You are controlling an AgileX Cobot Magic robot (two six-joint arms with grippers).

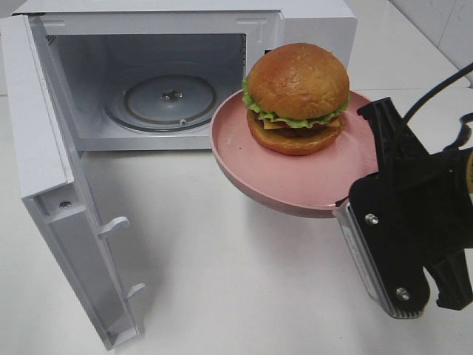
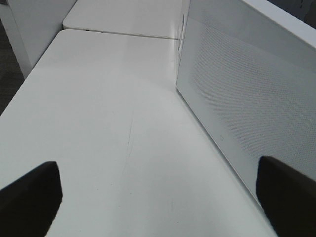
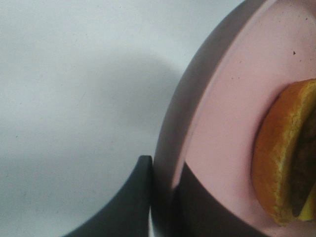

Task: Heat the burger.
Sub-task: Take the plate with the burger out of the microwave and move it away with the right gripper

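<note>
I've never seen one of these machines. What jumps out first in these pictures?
A burger sits on a pink plate lifted off the white table, held by its rim in the right pincer. Just behind it to the left stands a white microwave with its door swung wide open and its glass turntable bare.

Right gripper (image 3: 160, 197) clamped, left gripper (image 2: 158, 197) spread wide
</note>
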